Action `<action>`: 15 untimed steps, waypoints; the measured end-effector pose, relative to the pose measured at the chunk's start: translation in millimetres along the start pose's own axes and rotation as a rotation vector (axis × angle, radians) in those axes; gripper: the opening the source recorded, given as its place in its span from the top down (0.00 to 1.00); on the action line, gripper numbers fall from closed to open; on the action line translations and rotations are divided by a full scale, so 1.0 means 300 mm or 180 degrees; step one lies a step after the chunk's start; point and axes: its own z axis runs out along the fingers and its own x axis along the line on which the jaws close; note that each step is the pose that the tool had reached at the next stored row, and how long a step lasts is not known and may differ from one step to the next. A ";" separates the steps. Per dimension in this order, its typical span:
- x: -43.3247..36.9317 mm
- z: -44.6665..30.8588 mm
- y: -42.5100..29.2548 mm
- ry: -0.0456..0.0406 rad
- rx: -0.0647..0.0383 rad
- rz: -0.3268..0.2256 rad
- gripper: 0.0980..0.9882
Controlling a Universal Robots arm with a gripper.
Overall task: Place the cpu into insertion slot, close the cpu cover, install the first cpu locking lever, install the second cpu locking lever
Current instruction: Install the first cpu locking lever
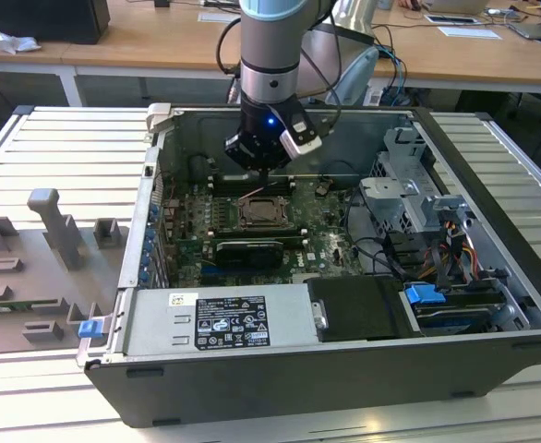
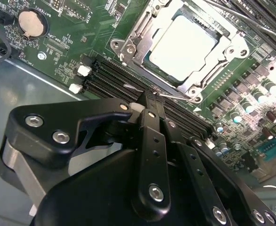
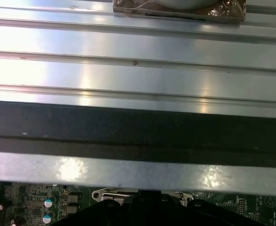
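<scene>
The hand [image 1: 264,172] hangs in the upper middle of the exterior view, inside the open computer case [image 1: 492,212]. Its fingers are drawn together, and I cannot tell whether anything is pinched between them. The cpu [image 1: 263,212] lies just below the hand in that frame. It is seated in the insertion slot [image 1: 245,205] near the middle of the green board.

In the second wrist view the pale face of the cpu [image 2: 185,47] shows through the square cut-out of the cpu cover [image 2: 225,47], which lies flat over it. The tips of the hand [image 2: 150,96] are at the socket's near edge, beside a thin wire lever [image 2: 173,95]. Contact with the lever cannot be judged. Black memory slots [image 2: 109,75] run between the hand and the socket, and a coin battery [image 2: 30,22] sits well apart from both.

In the exterior view a long black card [image 1: 245,251] lies just below the socket, with the silver power supply [image 1: 220,318] lower still. A drive cage [image 1: 409,198] fills the right side. Grey fixtures [image 1: 54,226] stand on the ribbed worktop [image 1: 58,157] at the left.
</scene>
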 end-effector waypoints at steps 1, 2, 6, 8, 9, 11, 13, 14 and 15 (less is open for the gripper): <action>0.000 0.001 0.000 0.0000 0.0000 0.0000 0.99; 0.000 0.001 0.000 0.0001 0.0001 0.0000 0.99; 0.000 0.003 0.000 0.0000 0.0000 0.0000 0.99; 0.000 0.004 0.000 0.0000 0.0000 0.0001 0.99; 0.000 0.005 0.000 0.0000 0.0000 0.0001 0.99; 0.000 0.006 -0.001 0.0000 0.0000 0.0001 0.99; -0.003 0.009 0.000 0.0000 0.0000 0.0000 0.99; -0.006 0.012 0.000 0.0000 0.0000 0.0002 0.99; -0.011 0.015 0.000 0.0000 0.0000 0.0002 0.99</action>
